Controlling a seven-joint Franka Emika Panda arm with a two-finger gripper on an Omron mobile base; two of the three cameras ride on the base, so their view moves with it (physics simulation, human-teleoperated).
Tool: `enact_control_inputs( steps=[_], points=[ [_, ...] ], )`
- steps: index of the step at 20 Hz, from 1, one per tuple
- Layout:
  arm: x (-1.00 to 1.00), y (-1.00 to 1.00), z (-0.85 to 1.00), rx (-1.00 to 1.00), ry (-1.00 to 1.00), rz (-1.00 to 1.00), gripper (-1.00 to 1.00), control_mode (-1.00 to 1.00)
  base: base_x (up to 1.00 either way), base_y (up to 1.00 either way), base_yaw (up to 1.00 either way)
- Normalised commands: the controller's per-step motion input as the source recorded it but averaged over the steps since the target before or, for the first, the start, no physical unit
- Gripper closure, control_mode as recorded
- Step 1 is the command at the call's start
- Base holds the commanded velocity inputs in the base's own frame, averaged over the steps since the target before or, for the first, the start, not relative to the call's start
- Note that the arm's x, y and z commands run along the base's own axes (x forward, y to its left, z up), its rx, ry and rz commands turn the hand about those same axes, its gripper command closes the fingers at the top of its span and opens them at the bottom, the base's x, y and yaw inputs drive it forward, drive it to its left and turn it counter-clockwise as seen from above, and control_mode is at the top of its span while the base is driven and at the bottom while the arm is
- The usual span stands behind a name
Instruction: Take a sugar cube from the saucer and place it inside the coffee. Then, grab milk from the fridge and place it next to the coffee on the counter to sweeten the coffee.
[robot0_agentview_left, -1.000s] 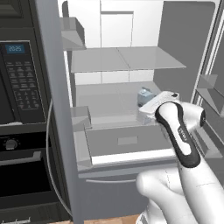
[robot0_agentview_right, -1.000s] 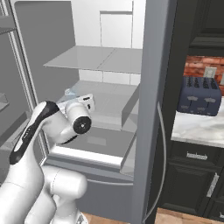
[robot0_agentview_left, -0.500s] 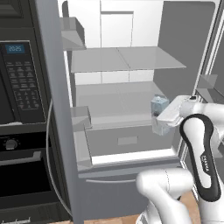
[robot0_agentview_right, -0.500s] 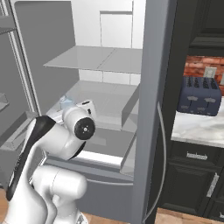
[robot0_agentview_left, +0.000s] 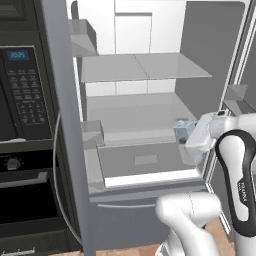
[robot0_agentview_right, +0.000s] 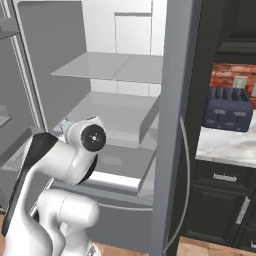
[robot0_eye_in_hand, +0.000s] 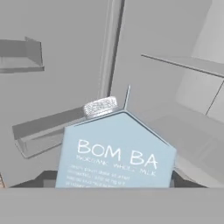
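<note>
**Milk carton between the fingers at the fridge's right side**

From my remote station I record the scene from left to right. At far left stands a black wall oven (robot0_agentview_left: 22, 95) with its control panel. Next to it the fridge (robot0_agentview_left: 145, 65) stands open, with white interior, glass shelves and a lower drawer. The left door's bins (robot0_agentview_left: 92, 135) show beside the opening.

At the right of the lower shelf, I see the milk (robot0_agentview_left: 183, 131), a light blue-grey carton, right at the end of the white arm. In the hand view the milk (robot0_eye_in_hand: 116, 153) sits close to the camera, leaning to one side, its gabled top and silvery cap visible, its printed face towards me. The gripper (robot0_eye_in_hand: 113, 181) has its dark fingers (robot0_eye_in_hand: 41, 178) standing on either side of the carton's lower part, spread wide around it. I judge them pinching the carton.

At far right, in the right base view, the counter (robot0_agentview_right: 225, 147) carries a dark blue toaster (robot0_agentview_right: 227, 112) before a brick wall.
</note>
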Motion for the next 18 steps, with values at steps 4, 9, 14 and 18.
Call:
enact_control_inputs(
  steps=[4, 9, 14, 18],
  points=[
    [0.0, 0.0, 0.0, 0.0, 0.0, 0.0, 1.0, 1.0, -1.0, 0.07, 0.0],
    [0.0, 0.0, 0.0, 0.0, 0.0, 0.0, 1.0, 1.0, -1.0, 0.48, 0.06],
    [0.0, 0.0, 0.0, 0.0, 0.0, 0.0, 1.0, 1.0, -1.0, 0.45, 0.29],
    [0.0, 0.0, 0.0, 0.0, 0.0, 0.0, 1.0, 1.0, -0.8, 0.49, 0.59]
  ],
)
